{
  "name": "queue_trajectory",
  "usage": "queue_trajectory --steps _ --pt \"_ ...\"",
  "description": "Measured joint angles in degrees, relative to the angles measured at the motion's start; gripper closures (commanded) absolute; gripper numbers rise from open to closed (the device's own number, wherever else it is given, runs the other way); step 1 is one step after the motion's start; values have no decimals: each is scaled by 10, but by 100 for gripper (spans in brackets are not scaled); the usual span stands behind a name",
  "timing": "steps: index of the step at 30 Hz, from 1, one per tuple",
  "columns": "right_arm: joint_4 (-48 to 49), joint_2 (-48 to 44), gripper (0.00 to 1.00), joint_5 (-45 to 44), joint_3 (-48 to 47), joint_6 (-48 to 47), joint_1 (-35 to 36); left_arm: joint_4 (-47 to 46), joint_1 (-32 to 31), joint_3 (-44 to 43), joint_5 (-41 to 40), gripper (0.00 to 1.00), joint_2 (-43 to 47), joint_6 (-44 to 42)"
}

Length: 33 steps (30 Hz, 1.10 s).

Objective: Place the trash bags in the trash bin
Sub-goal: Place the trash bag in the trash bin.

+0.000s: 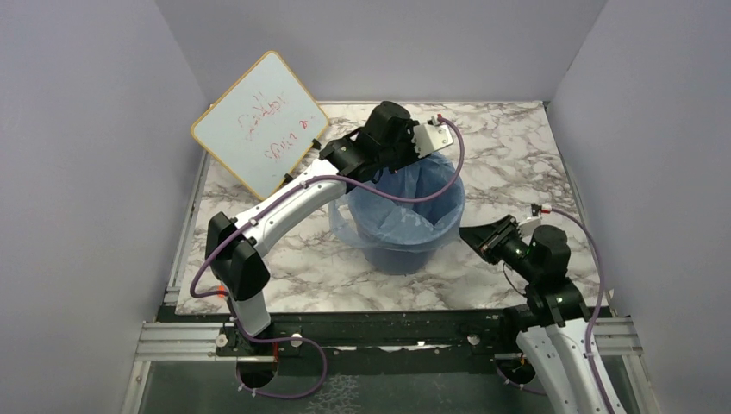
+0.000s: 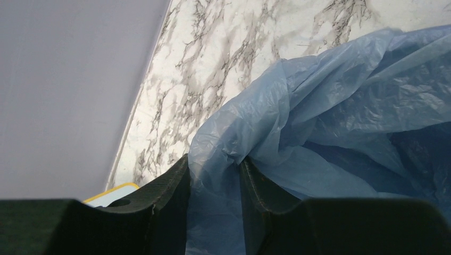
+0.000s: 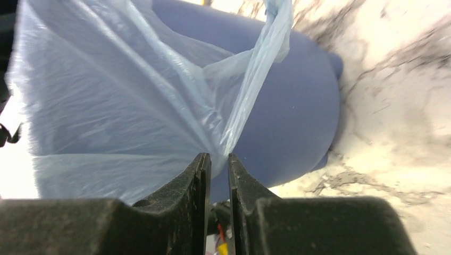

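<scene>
The blue trash bin (image 1: pixel 407 255) stands mid-table, and the thin light-blue trash bag (image 1: pixel 403 209) lines it and hangs over its rim. My left gripper (image 1: pixel 405 168) reaches down at the bin's far rim. In the left wrist view it (image 2: pixel 214 159) is shut on a bunched fold of the bag (image 2: pixel 330 106), which fills the space between its fingers. My right gripper (image 1: pixel 475 235) sits at the bin's right side. In the right wrist view it (image 3: pixel 218 155) stands open by a narrow slit. The bag (image 3: pixel 117 106) draws to a point at its tips, in front of the bin's wall (image 3: pixel 298 106).
A white board with red writing (image 1: pixel 259 121) leans at the back left, and its yellow edge (image 2: pixel 114 192) shows beside my left fingers. Grey walls close in the marble table (image 1: pixel 534 155) on three sides. A purple cable loops over the bin.
</scene>
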<state>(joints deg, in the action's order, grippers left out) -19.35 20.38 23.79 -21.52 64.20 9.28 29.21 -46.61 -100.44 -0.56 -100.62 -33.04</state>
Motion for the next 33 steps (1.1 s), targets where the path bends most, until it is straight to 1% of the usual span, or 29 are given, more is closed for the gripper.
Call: queue_trajectory --steps 2,4,6,8,11,15,18,20,23,24,26,27,30,33 --pt "-41 -1 72 -39 -39 -24 0 -1 0 7 0 100 5 -3" --pt "-73 -5 64 -78 -75 -45 0 -2 0 13 0 100 11 -6" --pt "-84 -11 59 -102 -102 -67 0 -4 0 15 0 100 12 -7" --pt "-79 -13 56 -108 -118 -85 0 -6 0 16 0 100 12 -9" --pt "-64 0 54 -107 -128 -87 0 -6 0 16 2 100 12 -10" --pt "-23 47 50 -89 -129 -78 0 -6 1 19 3 100 14 -11" --pt "3 79 50 -79 -129 -66 -1 -4 2 24 3 100 19 -12" --pt "14 86 54 -77 -129 -58 -1 -4 3 26 3 100 21 -13" --pt "40 84 68 -70 -119 -42 -1 -4 2 28 5 100 23 -13" --pt "51 81 75 -63 -113 -36 -2 -4 2 28 5 100 24 -13" --pt "67 76 82 -51 -103 -28 -3 -3 2 29 8 100 26 -13" --pt "72 76 87 -45 -101 -26 -3 -3 1 29 8 100 26 -12" --pt "88 77 98 -16 -91 -25 -3 -4 1 29 6 100 26 -8" --pt "100 80 99 19 -76 -28 -4 -4 1 29 -2 100 26 -4"
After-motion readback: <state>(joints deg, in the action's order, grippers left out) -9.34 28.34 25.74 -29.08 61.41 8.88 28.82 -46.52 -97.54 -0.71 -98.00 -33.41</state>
